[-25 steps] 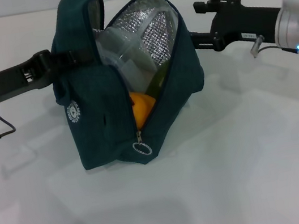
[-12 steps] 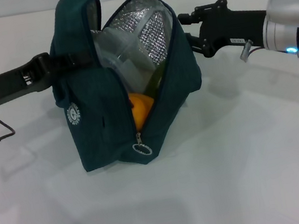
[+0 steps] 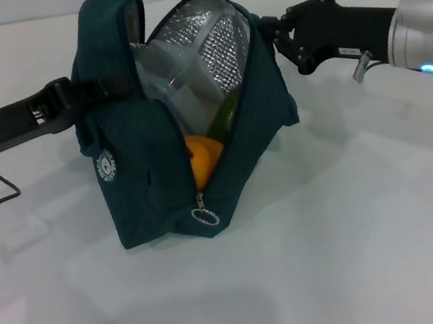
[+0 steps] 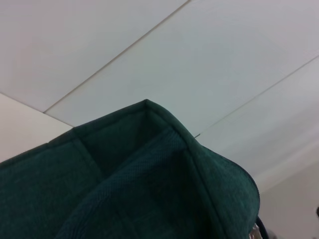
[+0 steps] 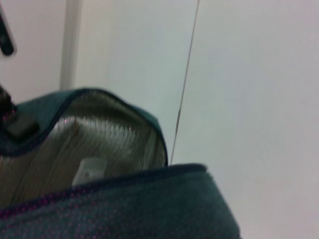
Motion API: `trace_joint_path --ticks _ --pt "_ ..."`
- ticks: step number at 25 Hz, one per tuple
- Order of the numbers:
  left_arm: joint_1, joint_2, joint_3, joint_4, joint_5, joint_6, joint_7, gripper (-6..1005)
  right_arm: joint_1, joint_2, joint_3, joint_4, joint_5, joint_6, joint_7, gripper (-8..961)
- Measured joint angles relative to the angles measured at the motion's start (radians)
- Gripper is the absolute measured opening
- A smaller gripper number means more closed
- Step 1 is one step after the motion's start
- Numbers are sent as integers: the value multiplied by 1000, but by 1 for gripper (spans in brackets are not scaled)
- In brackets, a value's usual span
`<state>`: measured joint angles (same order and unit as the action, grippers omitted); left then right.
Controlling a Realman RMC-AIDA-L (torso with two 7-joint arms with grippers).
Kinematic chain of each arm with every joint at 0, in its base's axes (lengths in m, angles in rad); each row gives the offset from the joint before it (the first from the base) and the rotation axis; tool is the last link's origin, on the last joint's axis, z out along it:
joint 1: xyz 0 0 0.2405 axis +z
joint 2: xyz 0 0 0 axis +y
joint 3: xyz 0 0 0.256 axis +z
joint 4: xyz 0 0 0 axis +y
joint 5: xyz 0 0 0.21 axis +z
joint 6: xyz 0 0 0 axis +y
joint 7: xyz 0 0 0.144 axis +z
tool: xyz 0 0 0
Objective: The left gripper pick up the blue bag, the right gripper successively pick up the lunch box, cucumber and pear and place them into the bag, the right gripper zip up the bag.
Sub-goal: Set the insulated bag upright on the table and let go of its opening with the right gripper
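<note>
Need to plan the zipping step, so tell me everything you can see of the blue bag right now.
The blue bag is dark teal fabric with silver foil lining, standing on the white table, its front zipper open in a wide slit. The ring zipper pull hangs near the bottom; a round white logo sits on its side. Inside show the lunch box, cucumber and pear. The left gripper holds its left side; the right gripper is at its upper right edge.

Blue bag (image 5: 124,209) rim close up, silver lining (image 5: 84,144) (mouth open), pale wall (image 5: 249,84) behind
</note>
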<state>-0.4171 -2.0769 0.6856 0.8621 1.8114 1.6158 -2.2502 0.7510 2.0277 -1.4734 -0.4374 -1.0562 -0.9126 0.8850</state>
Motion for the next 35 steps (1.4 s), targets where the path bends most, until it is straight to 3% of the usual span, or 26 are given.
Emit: trace_joint_path --ticks 5,15,21,26,35 --pt "0 -2 0 0 0 10 1 36 -68 -7 1 -77 53 -46 0 43" --pt "-4 -8 20 -1 -67 108 0 37 -265 -13 3 -402 60 -65 51 34" --pt "-8 -9 123 -68 -183 128 49 36 -319 -20 15 -405 55 -136 96 32" --pt "-23 -8 128 -90 -194 149 68 36 -354 -23 36 -425 54 -189 126 30" --pt "-22 -9 126 -162 -151 73 101 37 -406 -28 92 -434 36 -198 151 29"
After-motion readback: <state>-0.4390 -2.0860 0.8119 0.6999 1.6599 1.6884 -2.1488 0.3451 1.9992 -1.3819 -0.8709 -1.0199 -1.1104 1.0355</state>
